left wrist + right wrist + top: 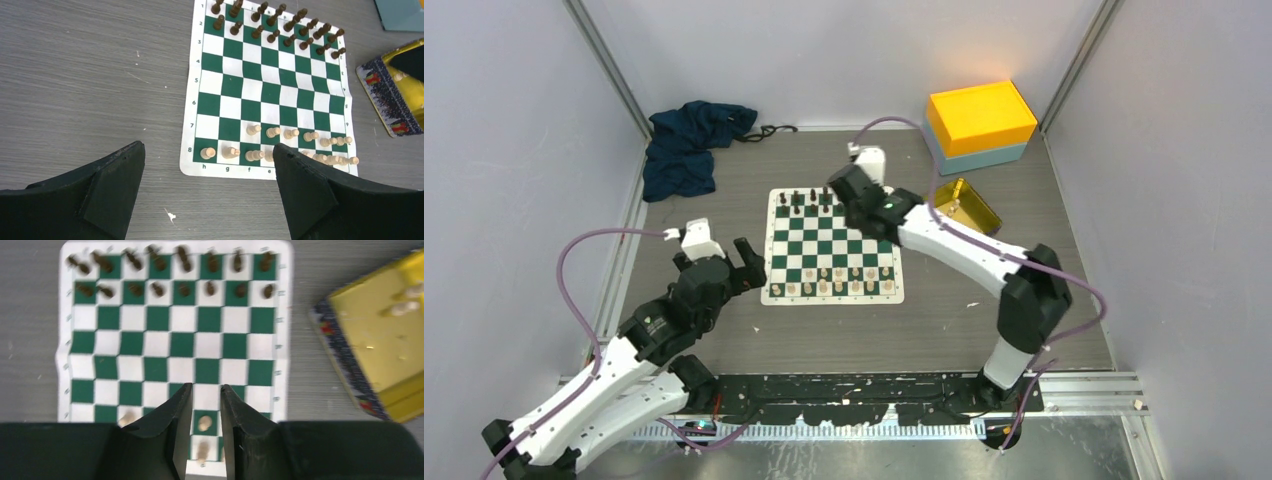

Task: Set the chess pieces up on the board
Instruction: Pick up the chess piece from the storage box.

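Looking at the chess pieces (272, 132), I see the cream rows almost full on the near side of the board (270, 93). Only two squares (229, 129) of the pawn row, toward the near left corner, are free. Two loose pieces (400, 310) of the same cream colour are in the gold tray (370, 345), which sits on the tabletop (100, 75) near the far right corner of the board. They seem to lie on their sides, but the blur does not let me be sure.

They are to the right of my right end effector (205, 388), which hangs high over the board, so I judge this arm to be the nearer one. Its fingers are a little apart, with nothing between them. My left end effector (207, 146) is spread wide and empty, beside the near left corner of the board.
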